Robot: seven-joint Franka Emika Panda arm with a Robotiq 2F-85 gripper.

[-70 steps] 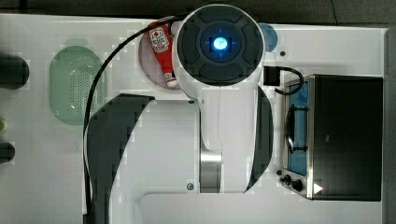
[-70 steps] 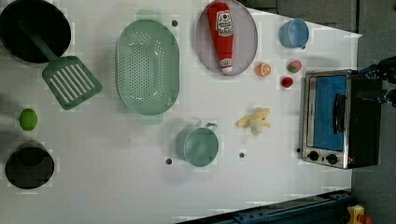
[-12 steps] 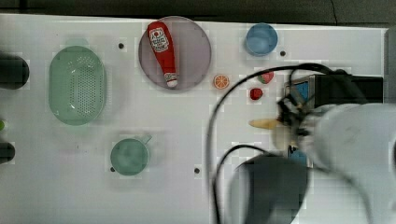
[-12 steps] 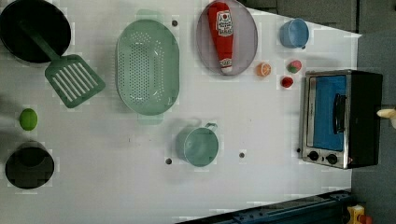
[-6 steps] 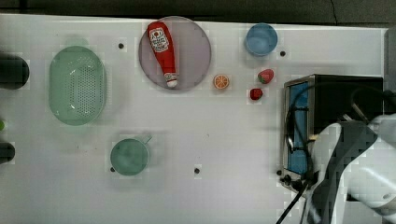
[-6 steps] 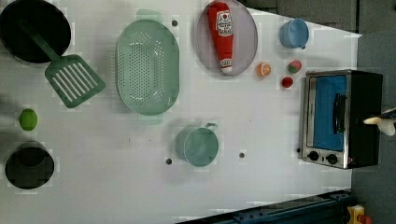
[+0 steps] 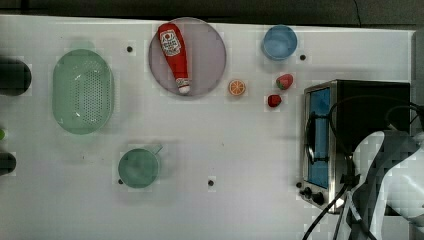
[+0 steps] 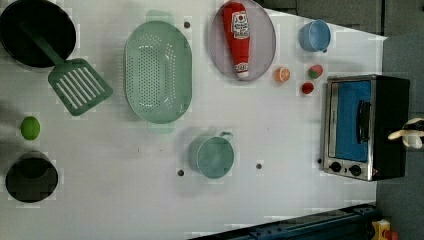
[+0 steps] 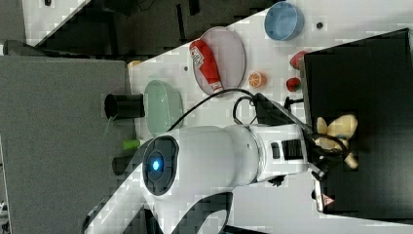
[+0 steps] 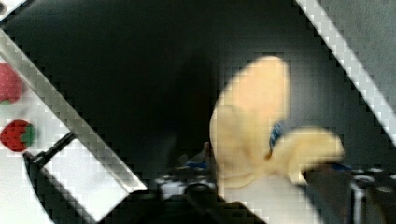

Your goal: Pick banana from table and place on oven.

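Banana [image 9: 336, 127] sits over the black top of the oven [image 9: 360, 87] in the right view, its pale flaps splayed, and you can see the end effector [image 9: 331, 144] closed on it, pinching it from the arm's side. In the wrist view the banana [image 10: 261, 135] fills the middle of the picture against the oven's dark top [image 10: 140, 70], with the dark fingers [image 10: 327, 184] pressed against its lower part. You cannot tell from these views whether the banana touches the oven top or hangs just above it.

In the left view the banana [image 8: 407, 135] shows as a pale shape at the far edge of the oven [image 8: 367, 125], beyond the black top, on the side away from the glass door. In the top view the white arm [image 7: 395, 175] and its cables cover the oven's [image 7: 350, 135] lower right part.

On the table [image 7: 225, 150] in the top view you have two strawberries [image 7: 284, 81] and an orange slice [image 7: 237, 87] just beside the oven's door side, a ketchup bottle [image 7: 174, 55] lying on a grey plate [image 7: 210, 55], a blue bowl [image 7: 280, 42], a green colander [image 7: 82, 92] and a green cup [image 7: 138, 167].
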